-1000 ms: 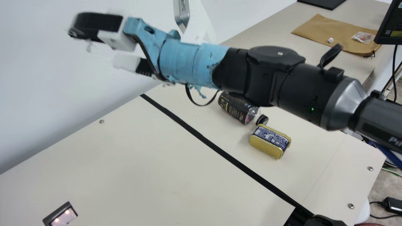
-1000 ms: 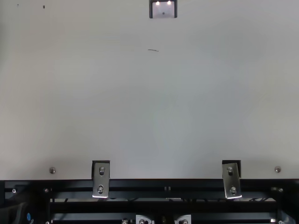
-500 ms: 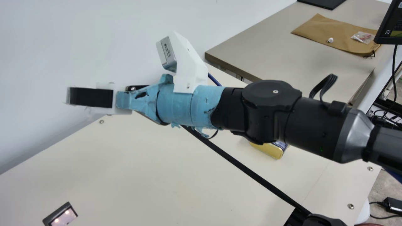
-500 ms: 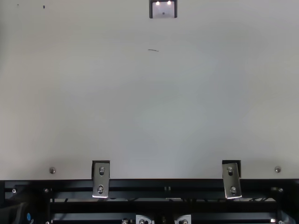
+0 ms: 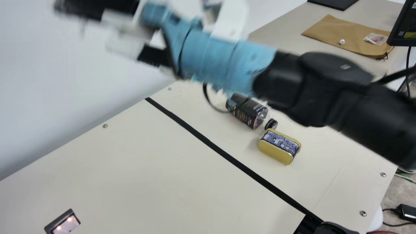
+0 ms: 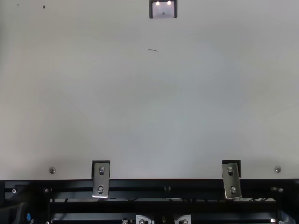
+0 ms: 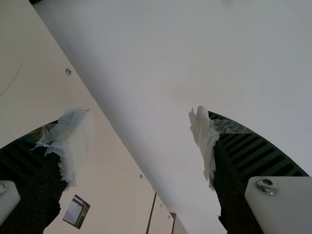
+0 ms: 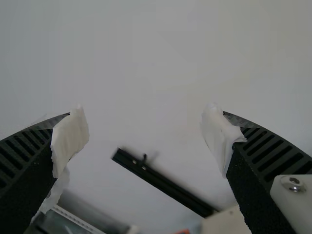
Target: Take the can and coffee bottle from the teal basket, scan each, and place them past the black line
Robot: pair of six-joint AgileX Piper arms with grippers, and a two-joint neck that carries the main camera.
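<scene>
My right gripper [image 5: 84, 27] is raised in front of the wall at the main view's upper left, blurred, fingers apart. Beyond the black line [image 5: 224, 153] the dark coffee bottle [image 5: 244, 112] lies on its side, partly behind the right arm. Next to its black cap rests the gold and navy can [image 5: 279, 146], on the same side of the line. In the right wrist view the gripper [image 8: 145, 139] stands open with nothing between its taped fingers. The left gripper [image 7: 138, 139] is likewise open and empty in the left wrist view, with wall and table edge behind.
A scanner with a lit window [image 5: 65, 224] is set at the main view's lower left, also at the top edge of the top view [image 6: 163, 10]. A brown pouch [image 5: 341, 35] lies on the farther table, near a monitor [image 5: 403, 29].
Compared with half a second ago, the right arm has risen and its gripper has turned, uncovering the can and much of the bottle. Both objects keep their places.
</scene>
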